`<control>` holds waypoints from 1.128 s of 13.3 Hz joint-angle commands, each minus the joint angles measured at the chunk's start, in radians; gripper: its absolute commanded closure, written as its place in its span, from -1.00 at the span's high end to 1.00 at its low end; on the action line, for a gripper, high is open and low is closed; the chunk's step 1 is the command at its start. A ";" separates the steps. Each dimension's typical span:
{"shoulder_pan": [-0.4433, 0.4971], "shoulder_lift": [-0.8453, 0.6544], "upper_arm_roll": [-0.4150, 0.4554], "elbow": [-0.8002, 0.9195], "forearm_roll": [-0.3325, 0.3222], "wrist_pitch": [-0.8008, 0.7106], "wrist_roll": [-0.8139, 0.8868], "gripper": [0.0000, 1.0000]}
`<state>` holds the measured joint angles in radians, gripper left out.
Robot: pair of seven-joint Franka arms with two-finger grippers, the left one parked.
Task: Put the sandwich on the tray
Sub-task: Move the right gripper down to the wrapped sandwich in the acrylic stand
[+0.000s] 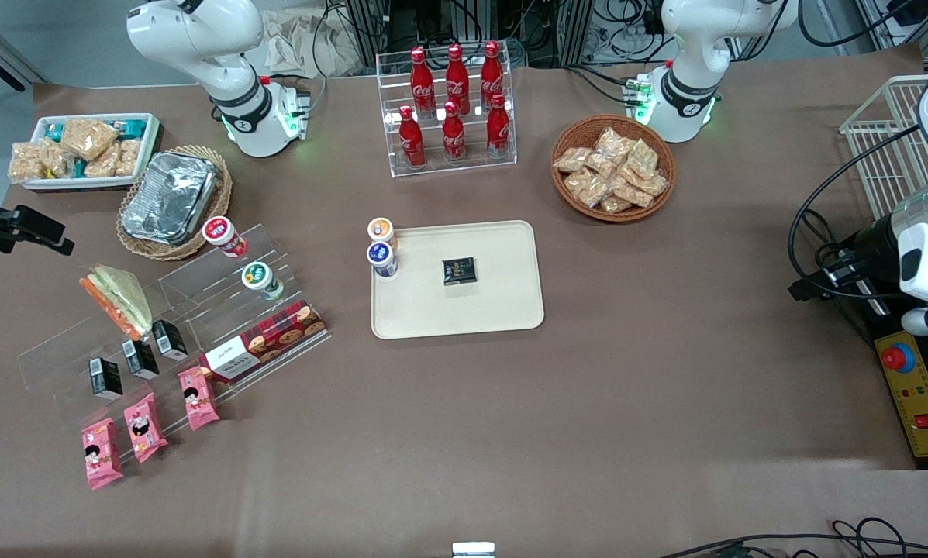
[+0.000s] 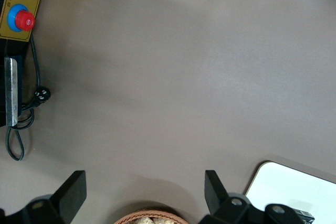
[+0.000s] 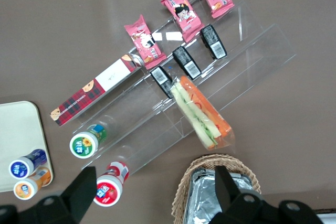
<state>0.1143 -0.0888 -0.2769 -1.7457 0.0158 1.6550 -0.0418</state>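
The sandwich (image 1: 119, 298) (image 3: 202, 114), a clear-wrapped wedge with an orange and green filling edge, lies on the top step of a clear acrylic shelf (image 1: 200, 310) toward the working arm's end of the table. The cream tray (image 1: 495, 310) (image 3: 16, 135) lies flat at the table's middle. It carries two small cups (image 1: 381, 248) and a black packet (image 1: 459, 271). My gripper (image 3: 153, 179) hangs high above the table, open, with nothing between its fingers. Below it are a red-lidded cup (image 3: 107, 190) and a wicker basket of foil containers (image 3: 220, 192). The sandwich is a little way from the fingertips, untouched.
The shelf also holds a green-lidded cup (image 1: 260, 279), a cookie box (image 1: 266, 341), black packets (image 1: 139, 358) and pink snack packs (image 1: 142, 426). A white tray of snack packs (image 1: 84, 147), a cola bottle rack (image 1: 452, 108) and a snack basket (image 1: 612, 167) stand farther from the front camera.
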 commanded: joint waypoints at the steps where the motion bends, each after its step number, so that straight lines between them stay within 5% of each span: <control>1: 0.015 -0.015 -0.002 -0.009 -0.026 -0.017 0.017 1.00; 4: 0.015 -0.011 -0.002 -0.008 -0.026 -0.020 -0.060 1.00; 9: -0.042 0.004 -0.025 -0.044 -0.025 -0.005 -0.548 1.00; 15: -0.136 -0.011 -0.027 -0.248 0.001 0.192 -0.865 1.00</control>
<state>-0.0124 -0.0761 -0.3082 -1.9099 0.0103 1.7804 -0.8546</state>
